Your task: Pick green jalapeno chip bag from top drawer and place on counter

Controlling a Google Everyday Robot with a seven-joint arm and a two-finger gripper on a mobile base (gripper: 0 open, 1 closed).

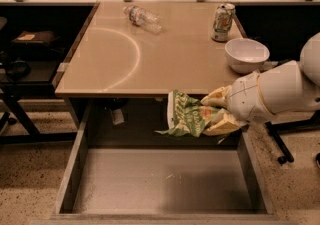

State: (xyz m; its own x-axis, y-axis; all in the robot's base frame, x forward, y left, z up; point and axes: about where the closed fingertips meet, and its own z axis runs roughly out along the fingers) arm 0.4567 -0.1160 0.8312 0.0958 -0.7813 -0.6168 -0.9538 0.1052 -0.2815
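Half the job looks done: the tool (214,115), clamped on the green jalapeno chip bag (187,116), holds it above the top drawer (70,179), just short of the worktop (165,59).

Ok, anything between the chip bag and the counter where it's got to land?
Nothing visible. The claw holds the green jalapeno chip bag at the front edge of the counter; the white bowl sits right of that path, the soda can and bottle farther back.
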